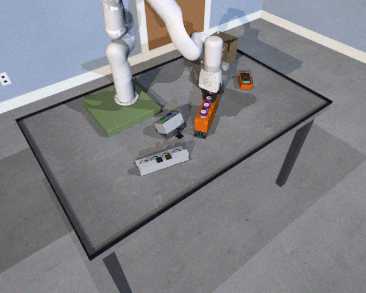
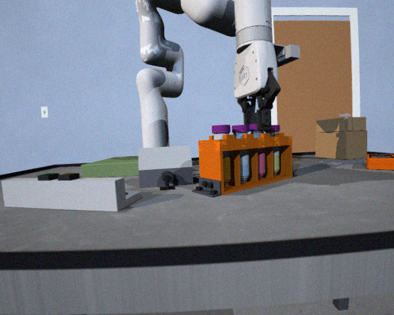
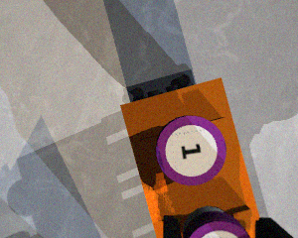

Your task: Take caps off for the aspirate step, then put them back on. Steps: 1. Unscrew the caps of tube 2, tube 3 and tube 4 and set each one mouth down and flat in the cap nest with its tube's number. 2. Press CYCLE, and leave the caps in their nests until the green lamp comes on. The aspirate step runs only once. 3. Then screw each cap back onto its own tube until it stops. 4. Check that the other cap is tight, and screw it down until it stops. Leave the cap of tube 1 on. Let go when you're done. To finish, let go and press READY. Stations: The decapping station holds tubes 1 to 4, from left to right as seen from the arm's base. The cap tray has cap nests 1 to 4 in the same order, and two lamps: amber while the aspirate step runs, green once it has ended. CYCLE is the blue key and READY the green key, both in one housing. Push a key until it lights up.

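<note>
The orange decapping station (image 2: pixel 244 163) holds four tubes, and each tube has its purple cap on. My gripper (image 2: pixel 257 128) points straight down over the third cap from the rack's black end, which is tube 2's cap (image 2: pixel 253 127). Its fingers stand on either side of that cap and slightly open, not clamped on it. In the top view the gripper (image 1: pixel 209 93) is at the rack's far part. The wrist view shows cap 1 (image 3: pixel 191 150) in the middle and another purple cap (image 3: pixel 214 230) at the bottom edge between dark finger parts. The white cap tray (image 1: pixel 161 161) has unlit lamps.
The grey key housing (image 1: pixel 169 124) with the blue and green keys stands left of the rack. An orange meter (image 1: pixel 245 80) and a cardboard box (image 1: pixel 227 47) are behind the rack. The arm's green base plate (image 1: pixel 120 108) is at the back left.
</note>
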`<state>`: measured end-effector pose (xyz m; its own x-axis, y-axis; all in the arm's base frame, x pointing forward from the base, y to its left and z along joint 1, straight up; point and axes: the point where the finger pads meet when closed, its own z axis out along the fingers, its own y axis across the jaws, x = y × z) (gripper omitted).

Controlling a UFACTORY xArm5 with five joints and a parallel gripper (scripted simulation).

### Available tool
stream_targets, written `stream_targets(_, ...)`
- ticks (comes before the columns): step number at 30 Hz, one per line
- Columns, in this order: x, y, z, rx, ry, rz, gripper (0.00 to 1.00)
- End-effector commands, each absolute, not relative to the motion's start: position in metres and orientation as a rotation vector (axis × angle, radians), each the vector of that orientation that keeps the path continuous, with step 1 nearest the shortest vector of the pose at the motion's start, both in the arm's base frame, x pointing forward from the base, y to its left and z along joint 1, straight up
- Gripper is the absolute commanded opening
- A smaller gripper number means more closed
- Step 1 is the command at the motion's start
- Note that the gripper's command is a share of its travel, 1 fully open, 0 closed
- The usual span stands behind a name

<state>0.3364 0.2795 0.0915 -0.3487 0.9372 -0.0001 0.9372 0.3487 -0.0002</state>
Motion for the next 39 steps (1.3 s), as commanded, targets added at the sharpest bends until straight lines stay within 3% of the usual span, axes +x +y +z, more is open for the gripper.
stream_targets(1,0.3373,0.2803,0.0928,-2.134,-2.305,-0.006,0.46)
stream_targets(14,0.3373,0.2803,0.0928,-2.379,-2.049,-0.006,0.46)
stream_targets(15,0.3373,0.2803,0.0928,-2.379,-2.049,-0.006,0.0)
stream_targets(29,0.3373,0.2803,0.0928,-2.379,-2.049,-0.006,0.0)
stream_targets(39,0.3373,0.2803,0.0929,-1.823,-2.558,-0.006,0.0)
